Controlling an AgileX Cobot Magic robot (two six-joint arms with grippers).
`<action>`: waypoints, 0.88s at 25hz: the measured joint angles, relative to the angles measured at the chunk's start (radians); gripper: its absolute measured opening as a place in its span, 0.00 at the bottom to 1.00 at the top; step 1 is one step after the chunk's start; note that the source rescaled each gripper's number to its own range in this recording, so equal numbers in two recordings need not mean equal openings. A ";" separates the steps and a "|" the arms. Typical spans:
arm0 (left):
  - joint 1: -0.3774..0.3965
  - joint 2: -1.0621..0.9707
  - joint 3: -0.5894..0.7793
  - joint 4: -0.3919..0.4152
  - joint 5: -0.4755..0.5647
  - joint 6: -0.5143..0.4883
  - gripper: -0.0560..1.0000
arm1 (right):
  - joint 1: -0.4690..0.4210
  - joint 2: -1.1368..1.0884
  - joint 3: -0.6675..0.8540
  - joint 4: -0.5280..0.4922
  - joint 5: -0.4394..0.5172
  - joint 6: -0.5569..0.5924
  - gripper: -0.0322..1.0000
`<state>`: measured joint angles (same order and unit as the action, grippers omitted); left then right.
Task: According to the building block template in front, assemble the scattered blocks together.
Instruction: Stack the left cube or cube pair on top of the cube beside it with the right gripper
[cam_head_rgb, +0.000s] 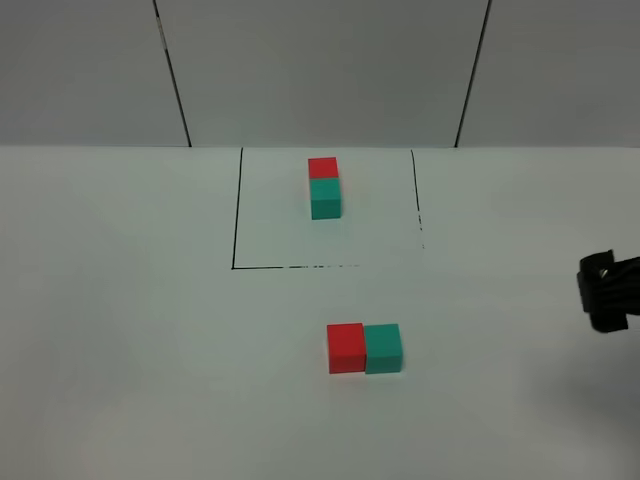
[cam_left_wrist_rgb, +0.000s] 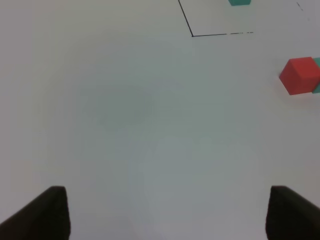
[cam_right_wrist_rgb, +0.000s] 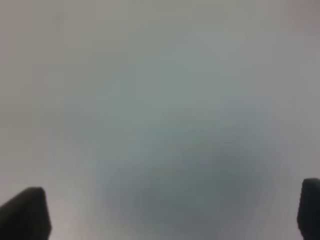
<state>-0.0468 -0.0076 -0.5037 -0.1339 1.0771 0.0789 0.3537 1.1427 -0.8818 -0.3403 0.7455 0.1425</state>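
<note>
The building block template stands in the outlined box at the back, a red cube (cam_head_rgb: 322, 167) with a teal cube (cam_head_rgb: 325, 198) joined in front of it. Nearer the front, the scattered blocks sit side by side and touching: a red cube (cam_head_rgb: 345, 347) on the left and a teal cube (cam_head_rgb: 383, 348) on the right. The red cube (cam_left_wrist_rgb: 300, 75) also shows in the left wrist view, far from my left gripper (cam_left_wrist_rgb: 170, 215), which is open over bare table. My right gripper (cam_head_rgb: 605, 290) is at the right edge, away from the blocks. In its wrist view the right gripper (cam_right_wrist_rgb: 167, 210) is open and holds nothing.
A thin black outline (cam_head_rgb: 236, 210) marks a rectangle on the white table (cam_head_rgb: 130, 330) around the template. A grey panelled wall (cam_head_rgb: 320, 70) rises behind the table.
</note>
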 joint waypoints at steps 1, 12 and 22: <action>0.000 0.000 0.000 0.000 0.000 0.000 0.69 | 0.000 0.031 -0.014 0.035 -0.001 -0.089 1.00; 0.000 0.000 0.000 0.000 0.000 0.000 0.69 | 0.124 0.583 -0.502 0.229 0.256 -0.771 1.00; 0.000 0.000 0.000 0.000 0.000 0.000 0.69 | 0.261 0.937 -0.779 0.281 0.386 -1.045 1.00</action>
<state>-0.0468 -0.0076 -0.5037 -0.1339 1.0771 0.0789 0.6150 2.0793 -1.6606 -0.0597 1.1318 -0.9028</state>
